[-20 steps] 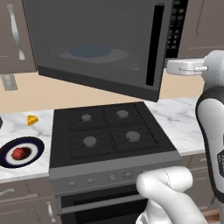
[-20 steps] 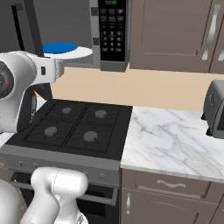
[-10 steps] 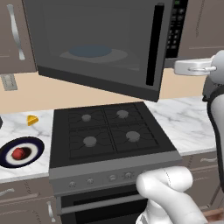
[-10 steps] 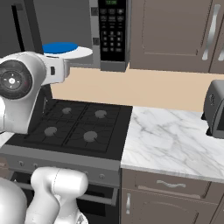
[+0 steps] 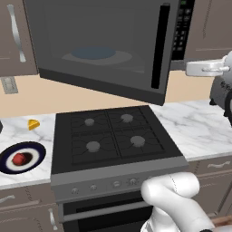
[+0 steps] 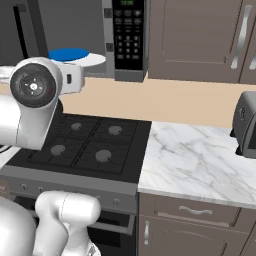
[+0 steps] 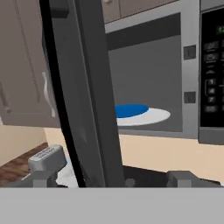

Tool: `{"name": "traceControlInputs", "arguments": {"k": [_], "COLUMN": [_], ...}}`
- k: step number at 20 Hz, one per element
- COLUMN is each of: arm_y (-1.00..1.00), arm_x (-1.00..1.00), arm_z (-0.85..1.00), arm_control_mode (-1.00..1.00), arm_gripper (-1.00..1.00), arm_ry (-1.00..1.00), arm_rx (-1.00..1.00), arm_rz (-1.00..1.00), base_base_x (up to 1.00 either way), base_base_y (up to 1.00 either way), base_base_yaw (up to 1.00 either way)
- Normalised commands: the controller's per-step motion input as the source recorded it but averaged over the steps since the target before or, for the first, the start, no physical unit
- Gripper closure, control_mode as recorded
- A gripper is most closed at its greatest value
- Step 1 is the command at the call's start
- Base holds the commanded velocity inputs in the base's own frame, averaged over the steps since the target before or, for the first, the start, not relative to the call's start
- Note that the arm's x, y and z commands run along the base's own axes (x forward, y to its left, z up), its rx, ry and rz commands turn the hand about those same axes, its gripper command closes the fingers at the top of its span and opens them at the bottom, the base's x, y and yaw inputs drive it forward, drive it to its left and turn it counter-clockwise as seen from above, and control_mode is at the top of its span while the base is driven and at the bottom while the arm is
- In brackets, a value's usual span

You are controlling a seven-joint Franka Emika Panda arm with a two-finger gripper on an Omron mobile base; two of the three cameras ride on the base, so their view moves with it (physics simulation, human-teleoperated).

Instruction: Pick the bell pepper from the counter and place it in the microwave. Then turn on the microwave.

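I see the wide dark grey glass door point(image 5: 104, 50) of the large dark grey microwave point(image 6: 122, 37) swung open above the black stovetop point(image 5: 113, 138); it blocks the way from the left. Beside its edge the cavity is open, with free room above the white turntable with blue centre point(image 7: 140, 114). The claw point(image 7: 116, 177) is clear of the door edge, fingers wide.

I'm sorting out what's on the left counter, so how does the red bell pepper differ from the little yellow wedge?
The bell pepper is a round red lump; the yellow wedge is an angular, pointed piece. The bell pepper sits on the dark-rimmed plate; the yellow wedge lies straight on the marble counter, farther back toward the wall. Both are small, lie left of the stovetop, and are clear of the arm.
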Motion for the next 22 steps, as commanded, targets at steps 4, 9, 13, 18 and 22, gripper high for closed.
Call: {"name": "traceControlInputs", "arguments": {"k": [4,9,13,18,22], "arm_y": [-0.09,-0.15,-0.04,-0.08,-0.05], "arm_x": [0.01,-0.03,0.04,0.11,0.11], "arm_z": [0.09,0.05,0.0,0.0,0.0], "arm_control_mode": [-1.0,-1.0,-1.0,-1.0,-1.0], "arm_gripper": [-1.0,-1.0,-1.0,-1.0,-1.0], "arm_ry": [0.04,0.0,0.04,0.12,0.15], "arm_rx": [0.1,0.17,0.15,0.09,0.07], "arm_rz": [0.0,0.0,0.0,0.0,0.0], "base_base_x": [0.0,0.0,0.0,0.0,0.0], "base_base_y": [0.0,0.0,0.0,0.0,0.0], "base_base_yaw": [0.0,0.0,0.0,0.0,0.0]}}
